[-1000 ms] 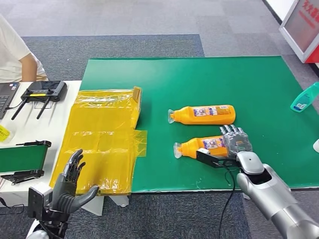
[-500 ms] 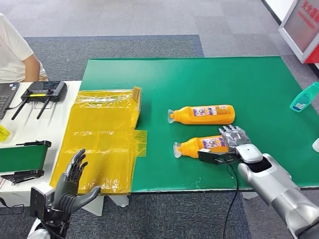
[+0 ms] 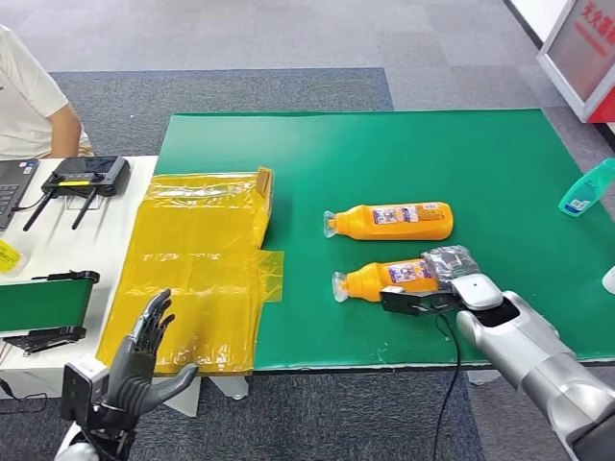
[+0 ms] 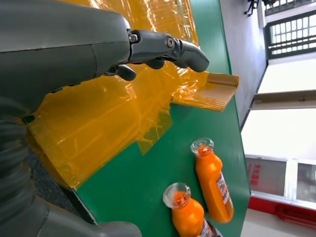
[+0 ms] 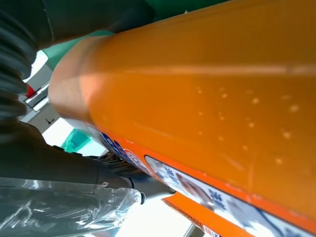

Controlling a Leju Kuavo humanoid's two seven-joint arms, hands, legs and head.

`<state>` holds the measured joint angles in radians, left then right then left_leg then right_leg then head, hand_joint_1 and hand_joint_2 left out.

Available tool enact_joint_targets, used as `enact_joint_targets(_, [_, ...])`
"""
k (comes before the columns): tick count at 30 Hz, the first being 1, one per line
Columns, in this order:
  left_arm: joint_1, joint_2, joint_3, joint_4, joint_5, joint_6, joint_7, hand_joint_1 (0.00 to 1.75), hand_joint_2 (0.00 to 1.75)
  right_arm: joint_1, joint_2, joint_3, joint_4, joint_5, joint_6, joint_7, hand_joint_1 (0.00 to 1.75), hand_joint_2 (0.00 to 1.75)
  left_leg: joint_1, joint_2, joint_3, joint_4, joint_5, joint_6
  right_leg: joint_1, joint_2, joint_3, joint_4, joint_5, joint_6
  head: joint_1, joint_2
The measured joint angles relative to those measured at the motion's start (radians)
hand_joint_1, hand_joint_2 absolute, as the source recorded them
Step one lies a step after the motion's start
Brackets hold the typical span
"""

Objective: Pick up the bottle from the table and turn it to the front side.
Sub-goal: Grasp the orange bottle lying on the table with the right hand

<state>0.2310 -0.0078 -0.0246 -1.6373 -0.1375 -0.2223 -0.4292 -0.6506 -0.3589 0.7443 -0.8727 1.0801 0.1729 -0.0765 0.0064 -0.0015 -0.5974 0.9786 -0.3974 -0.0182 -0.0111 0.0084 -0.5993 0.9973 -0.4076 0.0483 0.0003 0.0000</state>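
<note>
Lying on its side on the green mat [image 3: 507,173] of the counter, the near orange bottle [image 3: 384,280] has its long axis running left to right, clear cap toward the left and base toward the right, label facing up. The right robot hand [image 3: 451,264] is wrapped around the base end, grasping the bottle, and the right wrist view has the orange body [image 5: 209,98] pressed close against that hand. A second orange bottle [image 3: 391,221] lies just behind it, parallel, cap also to the left, apart from it. Crumpled yellow plastic sheeting [image 3: 196,269] covers the counter well to the left. A teal bottle [image 3: 586,189] lies at the far right edge. The left robot hand [image 3: 137,360] hovers low by the sheeting, fingers spread, holding nothing
</note>
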Motion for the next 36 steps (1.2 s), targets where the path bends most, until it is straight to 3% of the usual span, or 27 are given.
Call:
enact_joint_targets(15, [0.023,0.012,-0.003,-0.005,0.012,-0.019,-0.013,0.00,1.75,0.025,0.023,0.012,-0.032,-0.078,-0.093,0.021,1.75,1.75,0.000,0.000,0.000,0.000,0.000,0.000,0.000,0.000,0.000,0.000,0.000,0.000,0.000,0.000])
enact_joint_targets(20, [0.047,0.009,-0.001,-0.026,0.006,-0.032,-0.018,0.00,1.75,0.177,0.049,-0.104,-0.190,-0.256,-0.201,-0.056,1.75,1.75,0.001,-0.001,0.000,0.000,-0.001,0.000,0.001,-0.001,0.000,0.000,-0.001,-0.001,0.000,0.000])
enact_joint_targets(24, [0.070,-0.001,-0.002,-0.059,0.000,-0.036,-0.029,0.00,1.75,0.372,0.115,-0.237,-0.395,-0.431,-0.212,-0.154,1.75,1.75,0.001,-0.001,-0.001,0.000,-0.003,-0.001,0.001,-0.001,-0.001,0.000,-0.004,-0.002,0.000,0.000])
enact_joint_targets(28, [0.073,-0.013,-0.018,-0.089,0.018,-0.022,-0.037,0.00,1.75,0.524,0.225,-0.334,-0.545,-0.668,-0.174,-0.235,1.75,1.75,0.002,-0.001,-0.002,0.000,-0.004,-0.002,0.002,-0.001,-0.002,0.000,-0.005,-0.002,0.000,0.000])
enact_joint_targets(36, [0.039,-0.038,-0.117,-0.098,0.057,-0.016,-0.038,0.00,1.75,0.626,0.358,-0.385,-0.643,-0.787,-0.150,-0.309,1.75,1.75,0.001,-0.001,-0.002,0.000,-0.004,-0.002,0.001,-0.001,-0.003,0.000,-0.004,-0.002,0.000,0.000])
